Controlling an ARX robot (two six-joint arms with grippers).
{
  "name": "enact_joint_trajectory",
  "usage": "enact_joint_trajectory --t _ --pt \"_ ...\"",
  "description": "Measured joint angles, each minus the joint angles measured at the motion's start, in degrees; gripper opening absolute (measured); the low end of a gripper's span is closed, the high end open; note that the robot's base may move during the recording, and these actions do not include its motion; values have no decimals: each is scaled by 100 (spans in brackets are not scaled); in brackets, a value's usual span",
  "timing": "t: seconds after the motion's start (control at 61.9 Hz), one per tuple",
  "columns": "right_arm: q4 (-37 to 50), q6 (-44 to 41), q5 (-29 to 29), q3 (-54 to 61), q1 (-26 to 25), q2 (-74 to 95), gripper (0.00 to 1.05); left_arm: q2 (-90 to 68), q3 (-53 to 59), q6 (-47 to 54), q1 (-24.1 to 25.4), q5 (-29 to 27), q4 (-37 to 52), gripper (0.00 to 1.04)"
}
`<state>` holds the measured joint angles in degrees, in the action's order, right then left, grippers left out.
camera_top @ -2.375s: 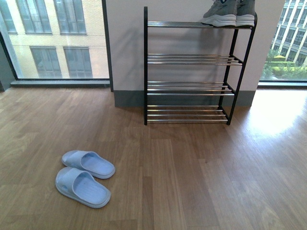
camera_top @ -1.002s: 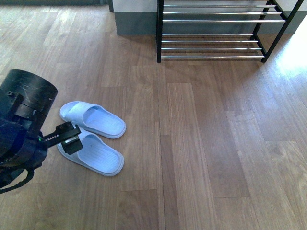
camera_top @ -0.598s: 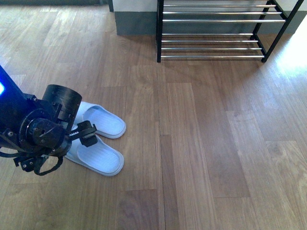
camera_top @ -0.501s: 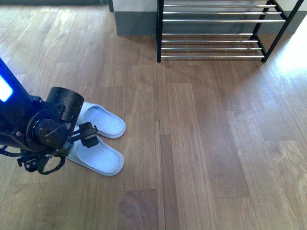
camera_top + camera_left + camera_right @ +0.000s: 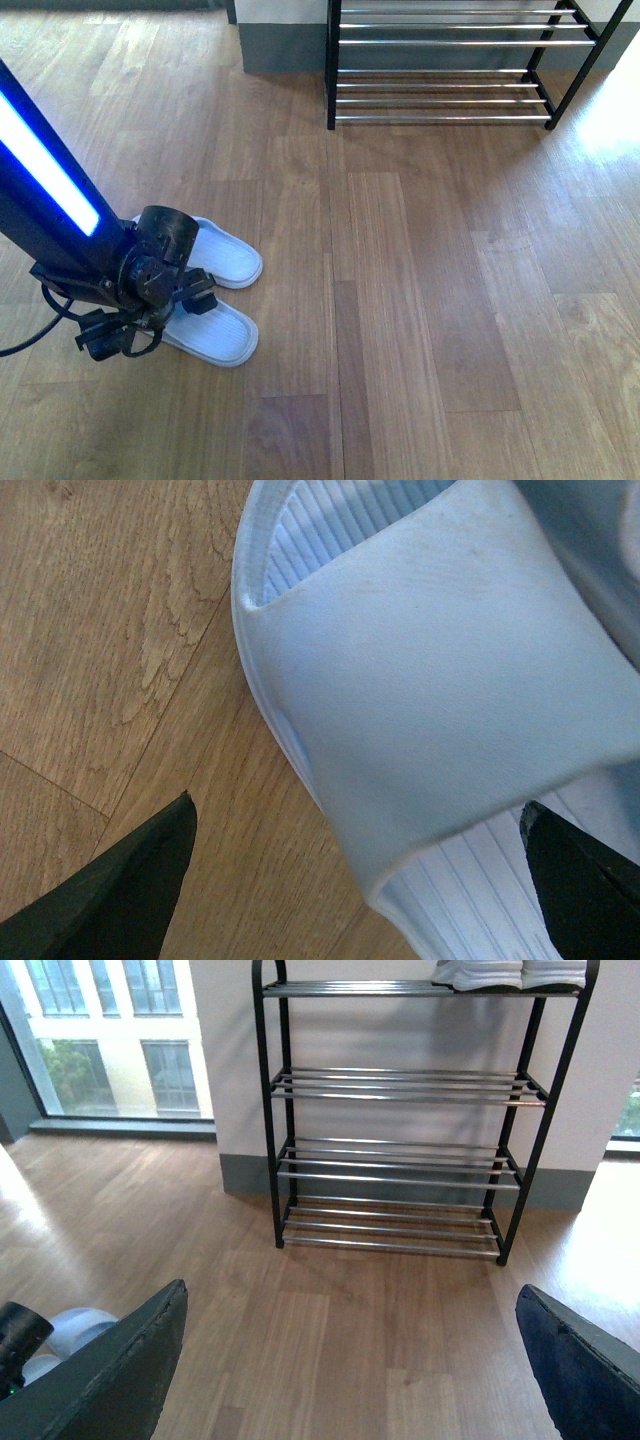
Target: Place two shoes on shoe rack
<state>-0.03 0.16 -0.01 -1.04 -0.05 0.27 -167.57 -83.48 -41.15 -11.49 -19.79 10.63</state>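
Two pale blue slides lie side by side on the wood floor, the far slide and the near slide. My left gripper is open and low over the near slide's strap end. In the left wrist view the strap fills the frame, and the open left gripper has one fingertip over bare floor and the other over the footbed. The shoe rack stands against the wall ahead. The right wrist view shows the rack with white sneaker soles on its top tier, and my open right gripper empty above the floor.
My left arm, with a lit blue strip, crosses the floor from the left. Behind the rack is a white wall with a grey skirting. A floor-length window is to its left. Parts of both slides show in the right wrist view.
My left arm has swung in from the left and come down over the near slide. The slides have not moved.
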Motion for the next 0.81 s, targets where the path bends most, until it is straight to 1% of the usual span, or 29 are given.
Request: enact_joint_trajectory --t 0.162,0.339,0.388,0.42,0.501,0.63,0.663,0.776,0.808 --pt "0 0 0 0 0 0 95 -157 -118 -15 122 -479 -52 95" --pt "0 0 0 0 0 0 95 -393 -323 66 210 -809 -160 95" --pt "0 0 0 -2 0 0 95 -409 -354 57 212 -841 -236 87" --pt "0 0 0 0 0 0 95 -411 -361 68 212 -839 -240 78" --pt "0 0 0 0 0 0 95 -411 -358 83 212 -743 -264 60" --pt "0 0 0 -2 0 0 95 -411 -350 87 216 -730 -313 39" --pt "0 0 0 0 0 0 95 -411 -350 85 219 -730 -358 35" --pt "0 0 0 0 0 0 95 -411 -308 85 223 -793 -387 16" --pt "0 0 0 0 0 0 95 -411 -297 85 225 -831 -389 12"
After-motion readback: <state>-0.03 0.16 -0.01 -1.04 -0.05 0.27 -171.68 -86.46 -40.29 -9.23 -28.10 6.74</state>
